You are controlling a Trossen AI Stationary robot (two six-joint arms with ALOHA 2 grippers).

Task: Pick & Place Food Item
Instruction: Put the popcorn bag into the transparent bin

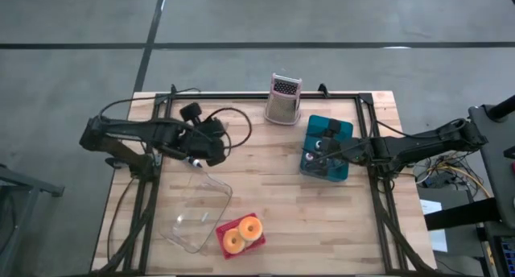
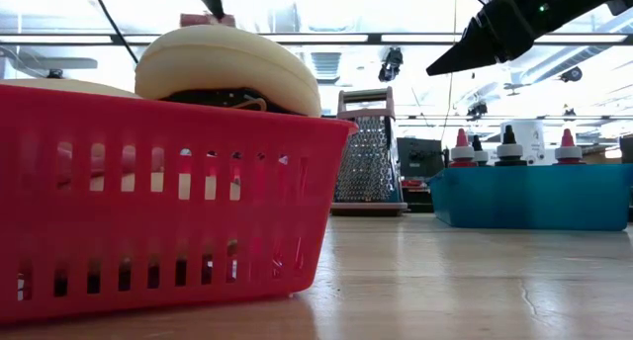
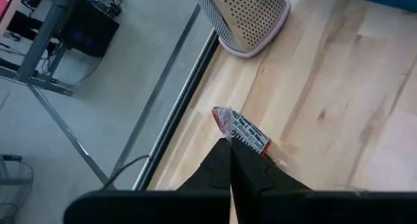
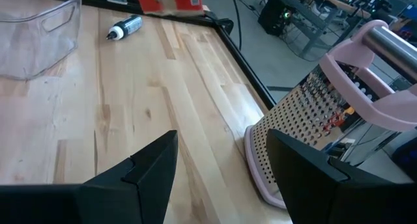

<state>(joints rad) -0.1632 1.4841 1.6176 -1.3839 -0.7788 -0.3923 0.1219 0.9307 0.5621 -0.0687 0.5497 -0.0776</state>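
Left gripper [image 3: 229,160] pinched shut on red-and-white food packet [image 3: 244,129], raised over table [image 1: 322,221] near grater [image 1: 282,100]. Right gripper [image 4: 221,165] part open, empty, over blue bin [image 1: 327,148]. Thin edge hold; could slip free before clear container [image 1: 197,212].

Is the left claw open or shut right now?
Shut on a small packet: the left claw's two dark fingers meet, pinching its end.

Red basket [image 2: 148,202] w/ donuts [image 2: 227,68] up front; grater [image 2: 368,157] & blue bin [image 2: 534,197] behind, dark fingers [image 2: 485,39] above.
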